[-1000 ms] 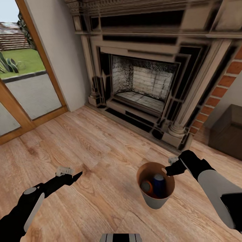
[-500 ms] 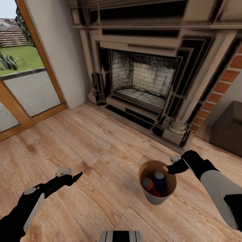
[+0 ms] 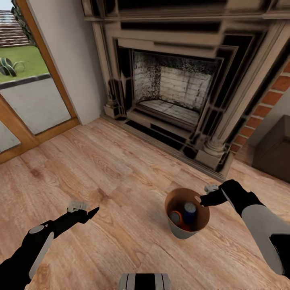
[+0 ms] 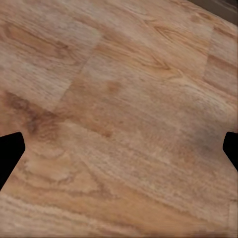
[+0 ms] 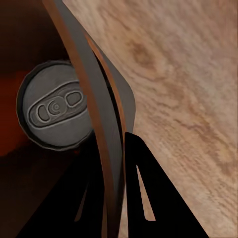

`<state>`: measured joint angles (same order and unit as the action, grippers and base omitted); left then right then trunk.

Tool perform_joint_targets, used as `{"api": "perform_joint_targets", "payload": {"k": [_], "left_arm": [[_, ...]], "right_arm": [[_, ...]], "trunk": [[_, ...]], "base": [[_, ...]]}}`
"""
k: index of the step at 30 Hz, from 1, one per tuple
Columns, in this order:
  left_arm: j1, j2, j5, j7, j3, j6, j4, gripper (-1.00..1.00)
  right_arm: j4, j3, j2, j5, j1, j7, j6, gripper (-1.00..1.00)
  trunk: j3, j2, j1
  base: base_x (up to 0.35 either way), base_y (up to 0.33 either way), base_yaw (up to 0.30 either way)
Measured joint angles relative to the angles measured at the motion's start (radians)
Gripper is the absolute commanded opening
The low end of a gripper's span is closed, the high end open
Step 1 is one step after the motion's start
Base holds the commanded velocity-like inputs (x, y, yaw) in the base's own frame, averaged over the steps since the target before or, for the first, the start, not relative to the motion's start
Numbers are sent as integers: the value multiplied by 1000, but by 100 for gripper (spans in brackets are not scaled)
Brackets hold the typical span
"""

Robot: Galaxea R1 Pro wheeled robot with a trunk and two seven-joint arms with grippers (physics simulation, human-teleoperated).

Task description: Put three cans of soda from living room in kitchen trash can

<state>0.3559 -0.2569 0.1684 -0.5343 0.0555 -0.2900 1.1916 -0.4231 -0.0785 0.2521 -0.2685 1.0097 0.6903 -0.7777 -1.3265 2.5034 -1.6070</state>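
Light: even and bright, daylight at the glass door.
Shadows: soft and faint on the wood floor; the fireplace recesses are dark.
Sharpness: fireplace mouldings smeared; floor grain soft up close.
Distortion: wide-angle lean in the head view's verticals.
Glare: not visible.

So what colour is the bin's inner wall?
Brown-tan, clearest in the head view: the trash can, pale grey outside.
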Motion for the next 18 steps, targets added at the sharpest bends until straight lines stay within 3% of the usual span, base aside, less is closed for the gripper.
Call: {"api": "perform_joint_targets", "payload": {"k": [8,15,18], "left_arm": [[0,22,-2,-1,0,0,1,100],[0,27,-2,-1,0,0,-1,100],[0,27,-3,-1,0,0,-2,100]], "right_arm": [[-2,7,0,-5,-1,0,3,-100],[-3,8,0,-6,-1,16,4,-100],[-3,9,1,-2,-1,31,2,-100]], "trunk": [[-31,2,-4],[-31,2,-3],[-43,3,-5]], "base": [[0,0,0],[0,0,0],[0,0,0]]}}
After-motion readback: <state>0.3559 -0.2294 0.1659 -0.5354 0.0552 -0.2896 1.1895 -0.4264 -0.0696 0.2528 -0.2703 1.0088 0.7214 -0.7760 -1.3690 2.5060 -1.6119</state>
